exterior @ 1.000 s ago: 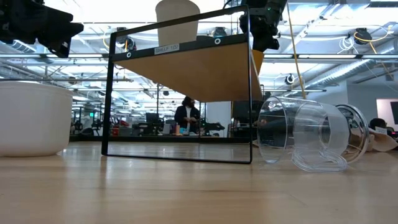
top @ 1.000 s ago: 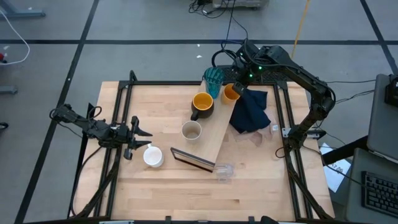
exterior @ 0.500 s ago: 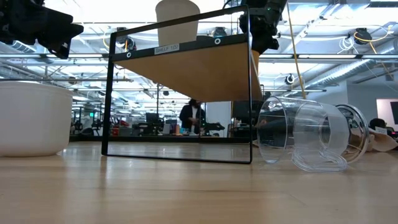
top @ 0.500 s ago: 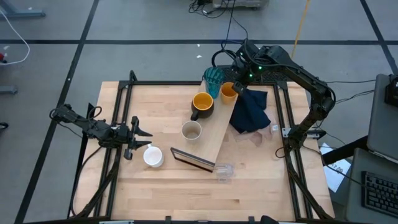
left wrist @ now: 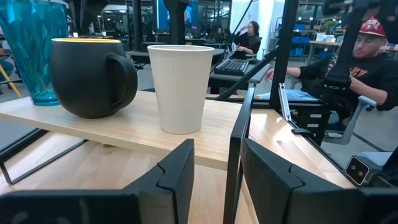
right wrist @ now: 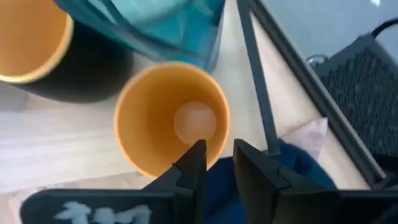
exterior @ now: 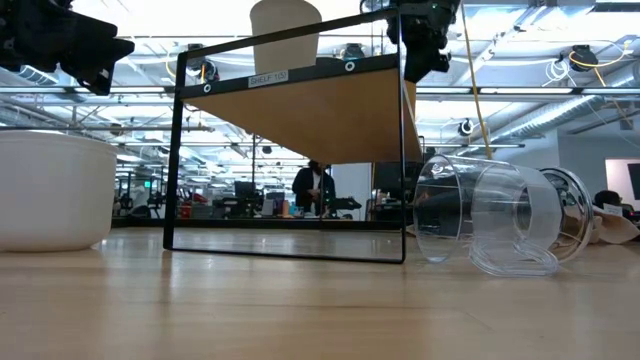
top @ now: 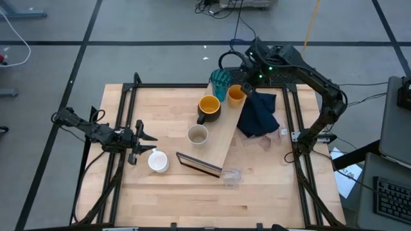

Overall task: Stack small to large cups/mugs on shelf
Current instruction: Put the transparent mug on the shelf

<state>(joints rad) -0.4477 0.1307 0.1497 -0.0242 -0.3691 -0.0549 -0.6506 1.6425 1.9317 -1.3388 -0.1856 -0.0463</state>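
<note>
Six vessels: four stand on the long light-wood shelf board; two are not on it.
Left gripper: at the left side of the table, fingers parted around nothing, facing the shelf.
White ceramic mug: upright on the table top just beside the left gripper, off the shelf; that arm is much the nearer one to it.
Beige paper-like cup: upright on the shelf, nearest the viewer of the four.
Dark mug with yellow inside: next along the shelf, handle towards the beige cup.
Teal ribbed tumbler: at the shelf's far end.
Small clear glass: on its side on the table, off the shelf's near dark end, long axis level.
Orange cup: upright beside the tumbler, mouth up.
Right gripper: directly over the orange cup's near rim, looking down its vertical axis; fingers a narrow gap apart, seemingly gripping nothing.
Navy cloth: crumpled just right of the shelf.
Hard to tell: whether a fingertip touches the orange rim; the low view cuts off the shelf's far cups.
</note>
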